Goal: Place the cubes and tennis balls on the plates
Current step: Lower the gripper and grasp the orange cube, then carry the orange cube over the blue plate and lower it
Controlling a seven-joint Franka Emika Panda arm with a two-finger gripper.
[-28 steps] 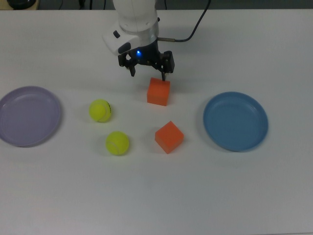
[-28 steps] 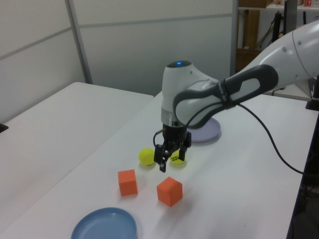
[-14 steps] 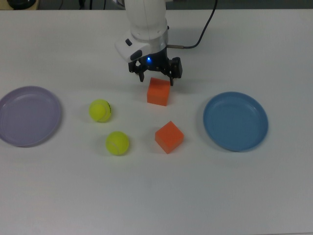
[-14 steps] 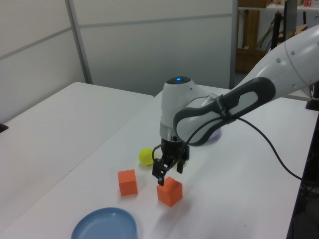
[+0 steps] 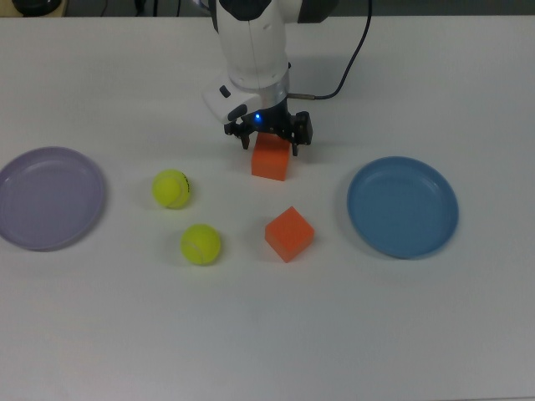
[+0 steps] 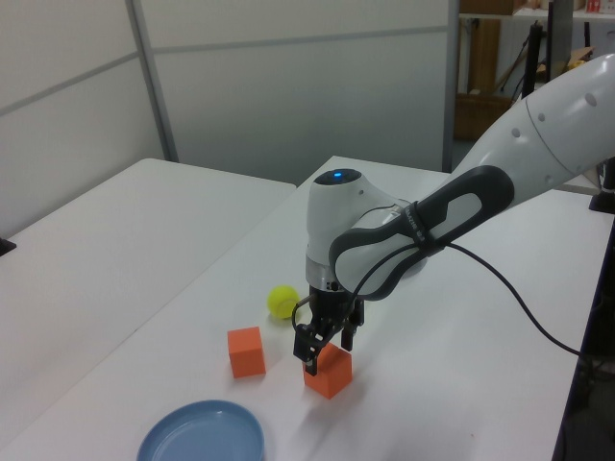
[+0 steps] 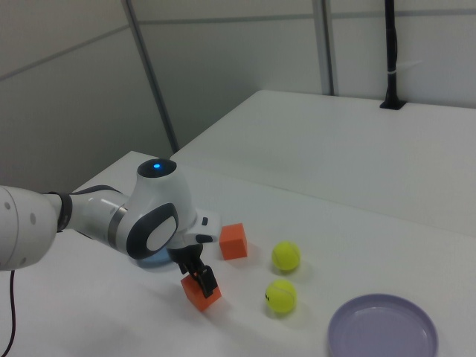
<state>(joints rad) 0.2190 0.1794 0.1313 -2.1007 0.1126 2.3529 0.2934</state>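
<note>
Two orange cubes lie mid-table. My gripper [image 5: 269, 140] is open and low over the farther cube [image 5: 272, 160], one finger on each side of its top, not closed on it. In the left view the gripper [image 6: 326, 344] straddles that cube [image 6: 328, 373]; in the right view the gripper [image 7: 199, 274] covers part of the cube [image 7: 202, 294]. The other cube [image 5: 289, 234] sits free. Two tennis balls [image 5: 171, 189] [image 5: 201, 244] rest toward the top view's left. The lavender plate [image 5: 50, 198] is at the top view's far left, the blue plate [image 5: 403, 206] at the top view's right; both hold nothing.
A black cable [image 5: 347, 52] trails from the wrist across the table toward the top view's far edge. The arm's body [image 6: 452, 197] arches over the table on the left view's right. Wall panels stand beyond the table in the side views.
The gripper has shifted toward the top view's right and come down, so its open fingers now flank the farther cube. The cubes, balls and plates have not moved.
</note>
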